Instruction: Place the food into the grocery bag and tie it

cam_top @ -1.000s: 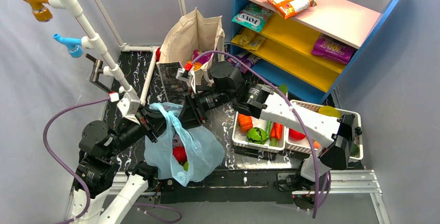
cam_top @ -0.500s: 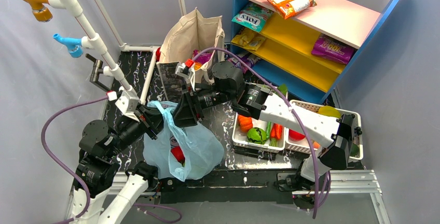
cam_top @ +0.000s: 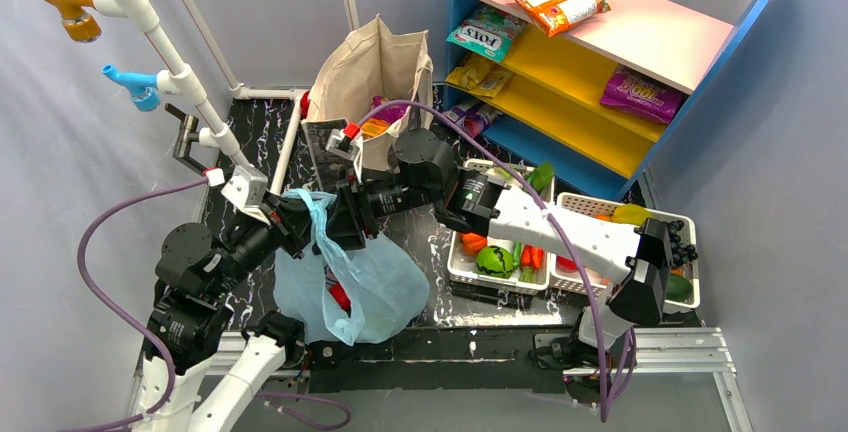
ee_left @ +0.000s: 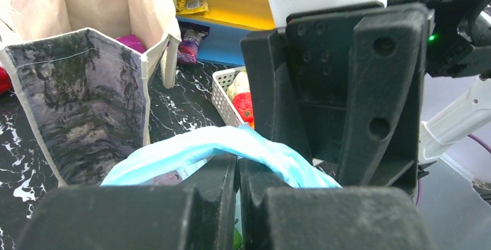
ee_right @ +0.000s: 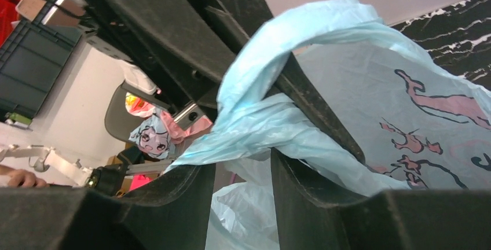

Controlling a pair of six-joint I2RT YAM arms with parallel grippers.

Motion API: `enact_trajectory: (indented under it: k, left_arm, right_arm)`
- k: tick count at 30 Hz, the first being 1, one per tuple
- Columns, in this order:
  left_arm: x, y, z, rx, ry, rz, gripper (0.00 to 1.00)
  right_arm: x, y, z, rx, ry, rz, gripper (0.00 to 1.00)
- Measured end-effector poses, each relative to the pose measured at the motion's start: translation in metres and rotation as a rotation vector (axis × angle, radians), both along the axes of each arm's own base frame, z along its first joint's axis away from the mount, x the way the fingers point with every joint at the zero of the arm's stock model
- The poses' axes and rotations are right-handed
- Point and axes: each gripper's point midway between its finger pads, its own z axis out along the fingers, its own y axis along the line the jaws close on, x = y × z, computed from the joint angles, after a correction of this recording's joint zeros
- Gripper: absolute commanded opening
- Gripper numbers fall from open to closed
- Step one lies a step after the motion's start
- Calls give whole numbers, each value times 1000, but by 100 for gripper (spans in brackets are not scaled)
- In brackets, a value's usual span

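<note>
The light-blue grocery bag (cam_top: 365, 287) hangs low between both arms, with a red piece of food (cam_top: 341, 298) showing through its plastic. My left gripper (ee_left: 238, 166) is shut on one blue handle loop (ee_left: 231, 143), seen up close in the left wrist view. My right gripper (ee_right: 243, 157) stands open right beside it, and a twisted handle strand (ee_right: 272, 125) lies across its fingertips without being pinched. In the top view the left gripper (cam_top: 298, 217) and right gripper (cam_top: 337, 220) nearly touch above the bag. More food, a green one (cam_top: 494, 260) and orange ones (cam_top: 473, 243), lies in a white basket (cam_top: 457, 270).
A beige canvas tote (cam_top: 370, 67) stands behind the grippers, close to the right arm. A blue and yellow shelf (cam_top: 600, 62) with snack packets fills the back right. A white pipe rack (cam_top: 190, 82) slants along the left. A second white basket (cam_top: 680, 222) sits at the far right.
My right gripper has opened and slid left, closer to the left gripper. The bag has shifted slightly left with it. The left gripper has kept its grip.
</note>
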Motion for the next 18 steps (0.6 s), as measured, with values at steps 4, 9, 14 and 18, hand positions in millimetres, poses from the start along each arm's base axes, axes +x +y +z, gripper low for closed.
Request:
enact_trajectory:
  k: [4,9,14,18]
  left_arm:
    - [3,3,0,2,-2,25,0]
    - [6,7,0,2,-2,52,0]
    - [8,9,0,2,-5,72,0]
    - [11,13,-2,18,-4,92,0]
  right_arm:
    - [2,8,-8,-22,3,-47,49]
    - [3,14,-7,-16,-6,-96,50]
    - [7,18,-7,-15,-12,-145,49]
    - [12,20,-9,-37,-15,-198,33]
